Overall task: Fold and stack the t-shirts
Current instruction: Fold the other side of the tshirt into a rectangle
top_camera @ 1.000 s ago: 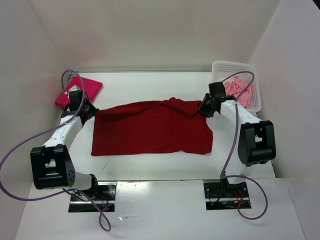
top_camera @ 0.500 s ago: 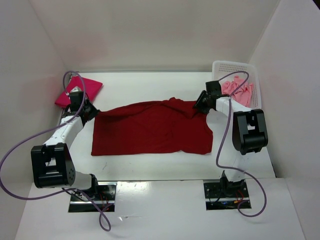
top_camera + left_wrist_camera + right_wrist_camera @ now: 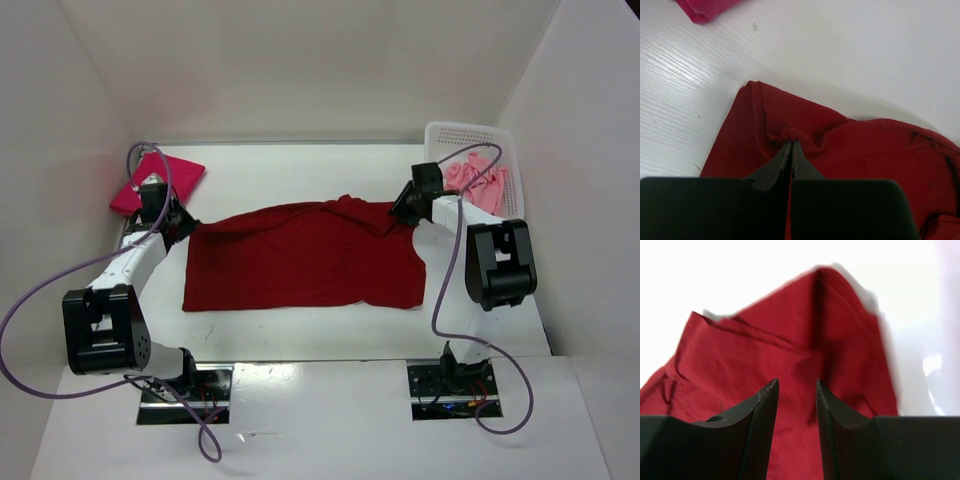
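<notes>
The left gripper [image 3: 791, 146] is pinching a small pucker of the dark red short-sleeved cloth t-shirt [image 3: 855, 150]. Its fingers are pressing together on the fabric just inside one corner. The right gripper [image 3: 796, 385] is holding its fingers [image 3: 762, 410] spread, and the same shirt's rumpled edge is lying under and beyond the gap; whether they are touching it cannot be told. A folded crimson-magenta cloth t-shirt [image 3: 705, 7] is lying well beyond the left fingertips.

The crimson shirt [image 3: 707, 7] is cropped (top edge).
</notes>
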Tool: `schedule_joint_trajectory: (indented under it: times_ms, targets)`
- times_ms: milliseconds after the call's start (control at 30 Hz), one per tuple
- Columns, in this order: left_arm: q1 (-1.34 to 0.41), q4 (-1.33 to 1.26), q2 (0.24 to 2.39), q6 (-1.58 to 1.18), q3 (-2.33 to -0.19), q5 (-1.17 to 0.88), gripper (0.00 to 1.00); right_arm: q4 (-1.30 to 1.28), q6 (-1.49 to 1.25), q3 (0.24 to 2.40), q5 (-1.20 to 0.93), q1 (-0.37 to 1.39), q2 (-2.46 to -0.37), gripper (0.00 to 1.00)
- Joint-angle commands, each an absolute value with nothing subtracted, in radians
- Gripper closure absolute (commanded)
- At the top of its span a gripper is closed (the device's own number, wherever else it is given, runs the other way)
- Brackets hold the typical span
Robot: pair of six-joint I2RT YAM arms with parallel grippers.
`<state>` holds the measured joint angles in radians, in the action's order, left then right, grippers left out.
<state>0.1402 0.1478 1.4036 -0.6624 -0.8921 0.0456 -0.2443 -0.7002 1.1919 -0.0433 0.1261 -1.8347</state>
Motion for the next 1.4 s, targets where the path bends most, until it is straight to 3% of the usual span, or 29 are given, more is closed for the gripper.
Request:
schedule_joint_trajectory:
  times_ms: [0,733,867,1033,1233,1367]
  targets:
    - [0.146,0.110,1.407,-0.670,-0.904,0.035,1.00,-0.209,-0.730,1.137,0.055,0.130,-1.691,0.59]
    - [0.146,0.101,1.434,-0.670,-0.913,0.035,1.00,-0.210,-0.749,1.158,-0.001,0.152,-1.841,0.60]
    - [0.146,0.101,1.434,-0.670,-0.913,0.035,1.00,-0.186,-0.758,1.167,-0.011,0.161,-1.850,0.66]
    - [0.146,0.101,1.434,-0.670,-0.913,0.035,1.00,-0.195,-0.758,1.183,-0.011,0.170,-1.850,0.82]
    - [0.146,0.092,1.434,-0.670,-0.913,0.035,1.00,-0.245,-0.738,1.215,0.051,0.179,-1.821,0.83]
    - [0.146,0.092,1.434,-0.670,-0.913,0.035,1.00,-0.256,-0.727,1.215,0.086,0.179,-1.801,0.93]
